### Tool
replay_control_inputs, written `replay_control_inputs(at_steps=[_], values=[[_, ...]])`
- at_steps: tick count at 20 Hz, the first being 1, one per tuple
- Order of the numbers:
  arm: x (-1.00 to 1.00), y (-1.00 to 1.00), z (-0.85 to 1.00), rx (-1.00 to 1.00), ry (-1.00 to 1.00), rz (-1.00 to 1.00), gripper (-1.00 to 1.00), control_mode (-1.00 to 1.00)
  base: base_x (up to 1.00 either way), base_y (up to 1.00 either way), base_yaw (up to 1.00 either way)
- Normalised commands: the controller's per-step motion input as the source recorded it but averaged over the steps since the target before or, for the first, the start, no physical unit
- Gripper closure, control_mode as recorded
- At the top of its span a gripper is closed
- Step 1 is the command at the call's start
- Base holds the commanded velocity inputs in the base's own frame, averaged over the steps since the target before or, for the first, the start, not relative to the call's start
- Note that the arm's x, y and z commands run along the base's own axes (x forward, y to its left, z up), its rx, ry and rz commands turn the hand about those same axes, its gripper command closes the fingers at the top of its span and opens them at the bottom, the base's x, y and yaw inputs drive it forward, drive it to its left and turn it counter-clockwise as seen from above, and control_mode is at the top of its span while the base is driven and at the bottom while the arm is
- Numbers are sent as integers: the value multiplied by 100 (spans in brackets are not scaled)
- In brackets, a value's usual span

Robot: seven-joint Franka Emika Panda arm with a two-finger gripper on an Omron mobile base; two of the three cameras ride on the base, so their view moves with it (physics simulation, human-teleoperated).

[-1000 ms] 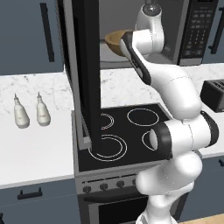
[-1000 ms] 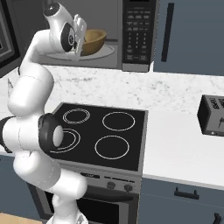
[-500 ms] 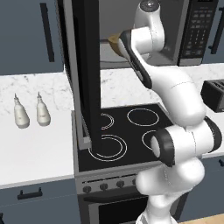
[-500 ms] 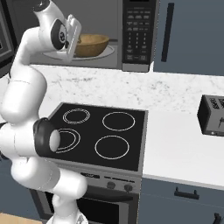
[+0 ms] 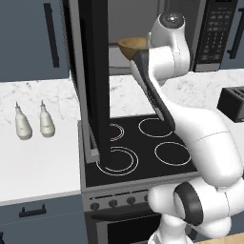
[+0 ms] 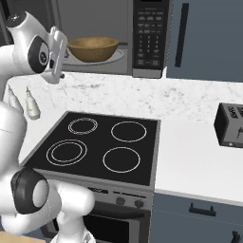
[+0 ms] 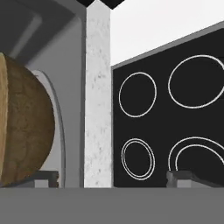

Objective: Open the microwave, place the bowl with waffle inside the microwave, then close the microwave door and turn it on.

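Right base view, bowl (image 6: 93,48) upright on glass plate (image 6: 116,56) inside microwave (image 6: 111,35), rim up, round with no long axis, door (image 5: 95,71) swung fully open over cooktop (image 6: 102,147) left edge, gripper (image 7: 112,178) fingers spread, empty, just outside cavity mouth.

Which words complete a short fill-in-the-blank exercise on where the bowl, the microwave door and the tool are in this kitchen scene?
1. The bowl rests on the glass plate inside the ____.
2. The microwave door stands ____.
3. The tool has its jaws ____, holding nothing.
4. Below the microwave, the cooktop shows ____ burner rings.

Missing words: microwave; open; open; four
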Motion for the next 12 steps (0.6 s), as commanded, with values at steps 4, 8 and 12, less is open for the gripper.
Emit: replay_control_inputs(at_steps=[4,8,12], values=[[-100,1,-100,-9,14,41,-100,-100,0,0,0],[-92,34,-100,-20,18,48,-100,-100,0,0,0],[-81,84,-91,-34,5,44,-100,-100,0,0,0]])
